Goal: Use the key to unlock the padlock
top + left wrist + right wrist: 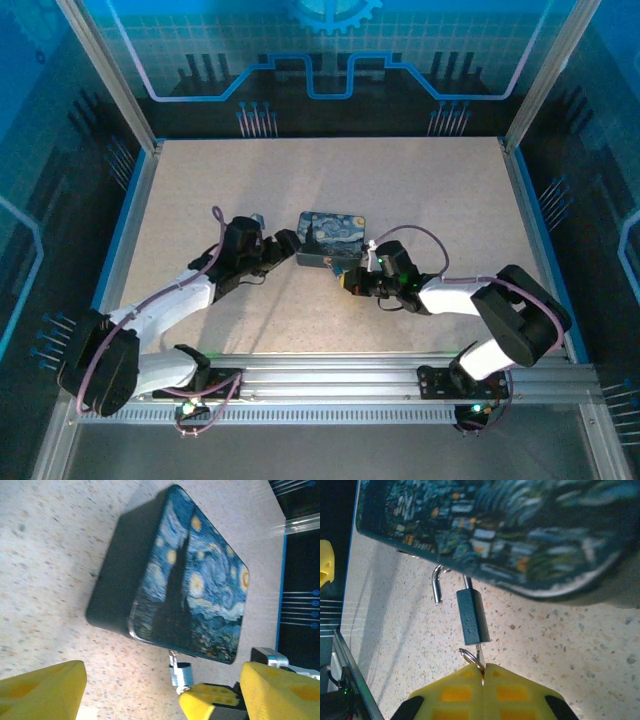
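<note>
On the speckled table [570, 645], twist gently: your right gripper [482, 672] pinches the key [479, 653] at the padlock's [472, 617] six o'clock, and your left gripper [287, 243] gapes wide.

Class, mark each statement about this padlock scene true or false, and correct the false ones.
1. One end of the shackle of the padlock is free of its body. True.
2. The right gripper is open. False: it is shut on the key, which sits in the padlock's base.
3. The tin box lies with its painted lid up. True.
4. The left gripper clamps the tin box. False: its fingers are spread, with the box ahead of them.
</note>
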{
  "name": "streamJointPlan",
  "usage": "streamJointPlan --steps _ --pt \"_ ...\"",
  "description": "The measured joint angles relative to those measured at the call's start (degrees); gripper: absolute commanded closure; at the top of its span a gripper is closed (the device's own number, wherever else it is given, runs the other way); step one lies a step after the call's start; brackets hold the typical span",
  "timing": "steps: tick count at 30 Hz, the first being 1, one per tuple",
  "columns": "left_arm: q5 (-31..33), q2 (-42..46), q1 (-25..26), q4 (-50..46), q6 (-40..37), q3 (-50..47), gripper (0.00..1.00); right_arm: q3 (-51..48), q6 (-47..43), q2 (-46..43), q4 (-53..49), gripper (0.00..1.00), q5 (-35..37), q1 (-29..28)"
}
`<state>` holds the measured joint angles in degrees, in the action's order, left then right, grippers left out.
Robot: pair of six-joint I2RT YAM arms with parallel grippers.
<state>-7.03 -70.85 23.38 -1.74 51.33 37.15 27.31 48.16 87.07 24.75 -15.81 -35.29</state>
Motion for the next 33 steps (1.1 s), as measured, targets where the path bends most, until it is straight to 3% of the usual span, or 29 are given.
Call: streamJointPlan --steps 9,19,26,33 --pt "-6.97 -14.75 -3.19 -3.63 -10.47 12.63 0.16 0.04 -0.76 2.93 2.36 0.86 -1.66 1.62" --pt "-8.5 -25.29 -3.69 -5.73 -15.52 19.69 0.25 0.04 -1.95 3.85 4.04 0.8 -1.81 1.73" --pt "-8.76 -27.47 -3.74 -5.97 -15.93 20.02 0.29 0.0 -6.25 0.2 3.41 0.6 -2.01 2.84" --pt "-8.94 -26.45 -3.74 -3.26 -15.67 17.55 0.31 1.92 -11.69 -2.1 2.6 0.54 -5.42 6.14"
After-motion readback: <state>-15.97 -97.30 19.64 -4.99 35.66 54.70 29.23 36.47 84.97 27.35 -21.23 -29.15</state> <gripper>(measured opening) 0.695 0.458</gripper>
